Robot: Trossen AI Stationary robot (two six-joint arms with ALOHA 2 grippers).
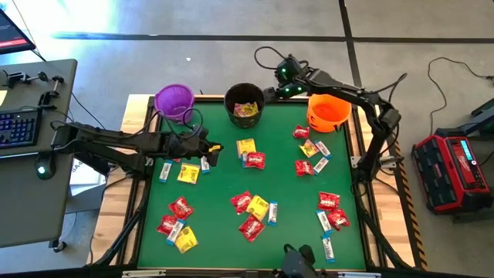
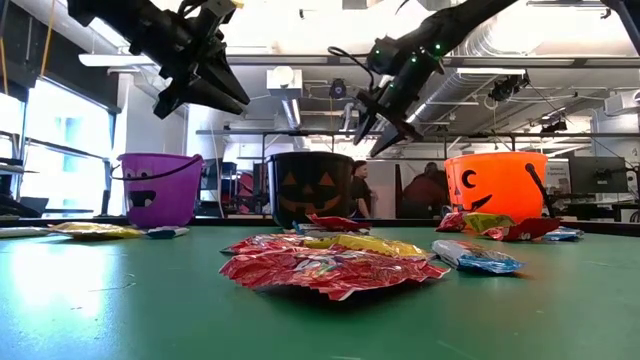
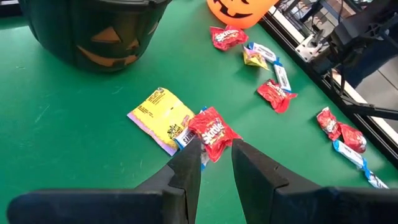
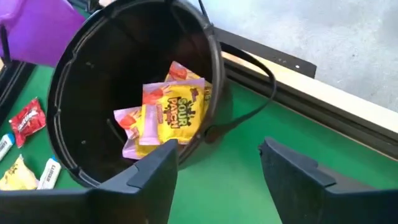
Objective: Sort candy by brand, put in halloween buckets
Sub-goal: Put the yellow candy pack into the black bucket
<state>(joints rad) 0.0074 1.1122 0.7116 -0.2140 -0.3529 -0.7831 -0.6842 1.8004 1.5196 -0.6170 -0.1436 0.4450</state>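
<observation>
**Yellow packet in the black bucket, right jaws wide above it**

The yellow Sour Patch packet (image 4: pixel 171 115) lies inside the black bucket (image 4: pixel 93 68), its lettering readable in the right wrist view, with more yellow showing beneath it. That bucket stands at the far edge of the green table (image 1: pixel 216 232), between the purple bucket (image 1: pixel 174 99) on the left and the orange bucket (image 1: pixel 328 112) on the right. The right gripper (image 1: pixel 279 83) hangs just to the right of the black bucket's rim, fingers spread well apart with nothing between them.

Nearer on the mat, the left gripper (image 3: pixel 216 163) hovers with its fingers a narrow gap apart, nothing clamped. A red Skittles packet (image 3: pixel 213 130) lies straight ahead of its tips, touching a yellow packet (image 3: pixel 160 115) and a white-and-blue bar (image 3: pixel 184 138) beside it. The red packet's long axis seems to run roughly along the line of the fingers, so I'd judge the left arm is much the nearer for it.

Many more red, yellow and white-and-blue sweets lie scattered over the mat, some close to the orange bucket.
</observation>
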